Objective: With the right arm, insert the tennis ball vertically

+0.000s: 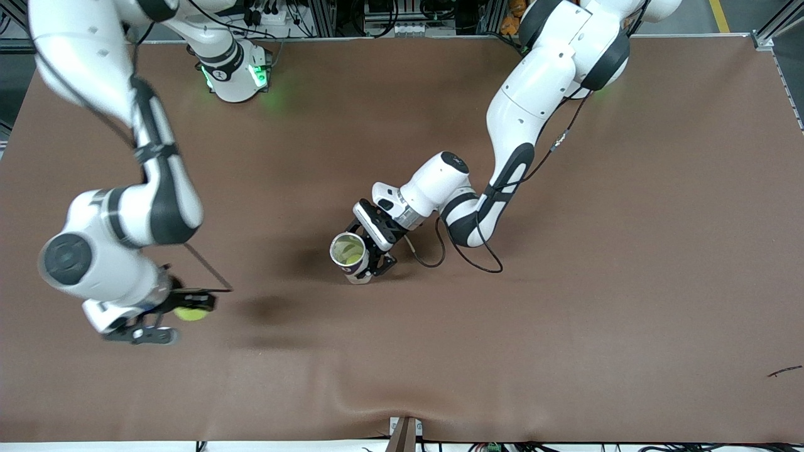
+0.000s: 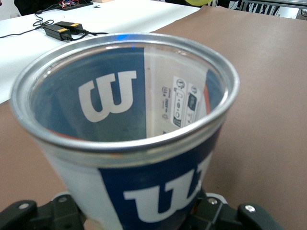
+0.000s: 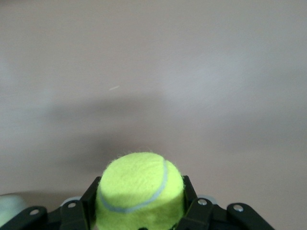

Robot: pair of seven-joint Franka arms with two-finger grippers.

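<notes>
A yellow-green tennis ball [image 1: 191, 312] [image 3: 139, 191] is up in the air over the brown table [image 1: 565, 282], at the right arm's end. My right gripper [image 1: 188, 311] [image 3: 139, 203] is shut on it, with one black finger on each side. A tennis ball can [image 1: 349, 251] [image 2: 129, 143] with a blue and white label and a silver rim is held tilted near the table's middle, its mouth open upward. My left gripper [image 1: 367, 254] [image 2: 139, 213] is shut on the can's lower part. In the front view something yellow-green shows inside the can.
A black cable [image 1: 468, 254] loops on the table beside the left arm's wrist. A small dark scrap [image 1: 785, 371] lies near the table's edge at the left arm's end. Power bricks with cables [image 2: 62, 29] lie on a white surface off the table.
</notes>
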